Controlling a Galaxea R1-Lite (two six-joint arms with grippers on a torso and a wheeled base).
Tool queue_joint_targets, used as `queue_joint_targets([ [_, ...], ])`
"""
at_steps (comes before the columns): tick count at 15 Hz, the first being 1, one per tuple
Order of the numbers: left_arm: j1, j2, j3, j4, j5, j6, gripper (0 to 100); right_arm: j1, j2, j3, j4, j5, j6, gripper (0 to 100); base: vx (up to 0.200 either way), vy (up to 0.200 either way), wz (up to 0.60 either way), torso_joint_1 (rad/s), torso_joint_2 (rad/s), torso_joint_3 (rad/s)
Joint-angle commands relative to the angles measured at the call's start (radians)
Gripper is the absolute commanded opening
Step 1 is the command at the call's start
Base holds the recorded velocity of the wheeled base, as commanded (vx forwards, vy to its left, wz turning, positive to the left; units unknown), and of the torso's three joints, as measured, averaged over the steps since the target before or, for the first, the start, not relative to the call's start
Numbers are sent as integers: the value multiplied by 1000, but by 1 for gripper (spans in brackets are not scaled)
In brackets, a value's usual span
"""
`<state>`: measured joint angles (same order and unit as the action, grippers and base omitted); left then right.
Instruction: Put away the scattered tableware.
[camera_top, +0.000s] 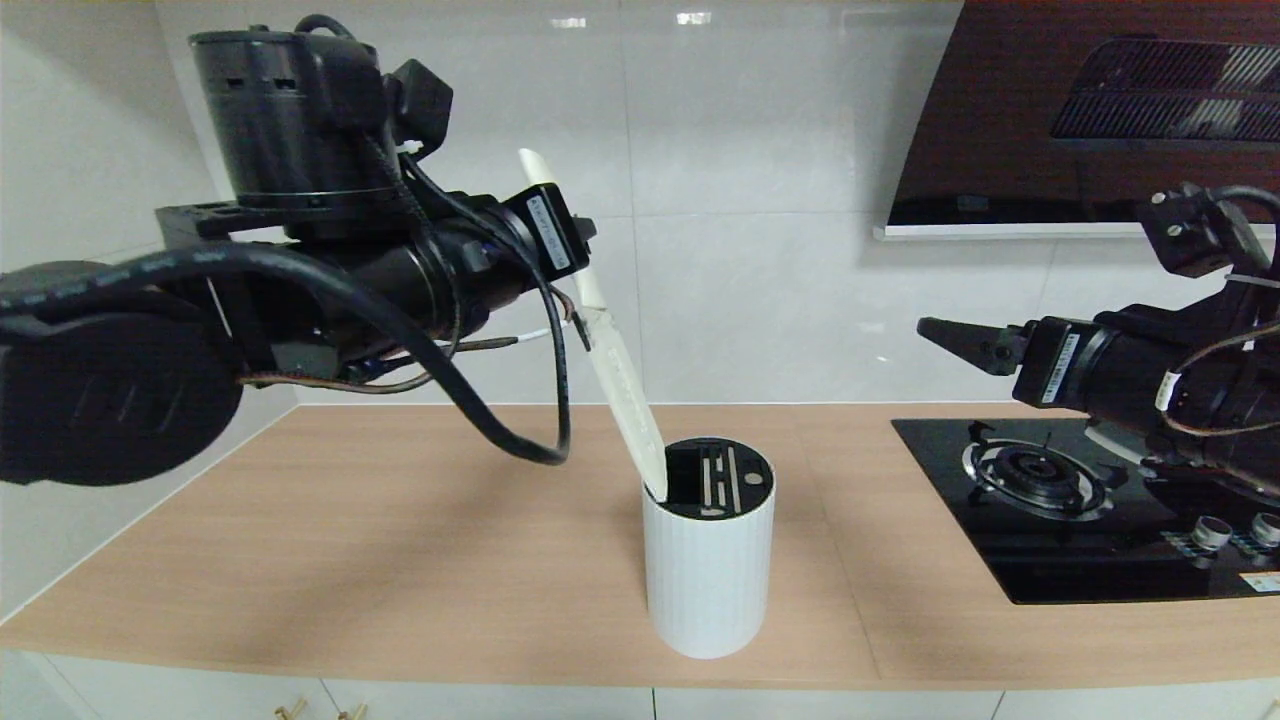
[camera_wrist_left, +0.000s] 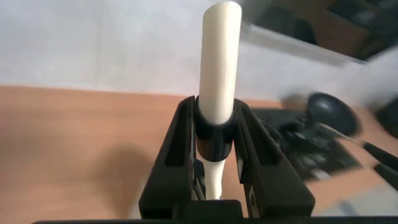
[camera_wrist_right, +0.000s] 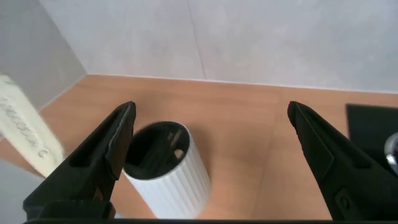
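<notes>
While the left gripper is clamped on the handle of the cream knife, whose blade slants down below it to the top edge of the white slotted holder on the counter, the right gripper hangs spread wide, holding nothing, the holder ahead of it.

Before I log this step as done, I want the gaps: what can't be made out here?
- Tip of knife: head view, in sight at the holder rim; depth unclear.
- Blade: left wrist view, behind the left gripper.
- Holder base: right wrist view, cut off by the edge and a right gripper finger.
</notes>
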<state>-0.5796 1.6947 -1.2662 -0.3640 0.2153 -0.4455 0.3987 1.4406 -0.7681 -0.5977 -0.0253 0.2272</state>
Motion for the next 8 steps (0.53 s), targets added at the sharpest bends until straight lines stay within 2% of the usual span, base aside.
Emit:
queue_joint_targets([
  [1, -57, 57, -9, -73, 81, 48, 0, -6, 35, 10, -5, -5, -2, 100, 0, 0, 0, 0, 0, 0],
  [2, -68, 82, -2, -111, 119, 110, 0, -6, 43, 10, -7, -10, -3, 100, 0, 0, 0, 0, 0, 0],
  [3, -83, 128, 5, -190, 219, 205, 0, -6, 50, 12, -7, -16, -3, 100, 0, 0, 0, 0, 0, 0],
  [4, -102, 178, 4, -277, 282, 246, 0, -6, 57, 10, -8, -24, -5, 100, 0, 0, 0, 0, 0, 0],
  [6, -115, 246, 7, -429, 349, 324, 0, -6, 58, 12, -8, -25, -5, 100, 0, 0, 0, 0, 0, 0],
  [8, -118, 269, 25, -510, 369, 367, 0, -6, 58, 13, -8, -25, -5, 100, 0, 0, 0, 0, 0, 0],
])
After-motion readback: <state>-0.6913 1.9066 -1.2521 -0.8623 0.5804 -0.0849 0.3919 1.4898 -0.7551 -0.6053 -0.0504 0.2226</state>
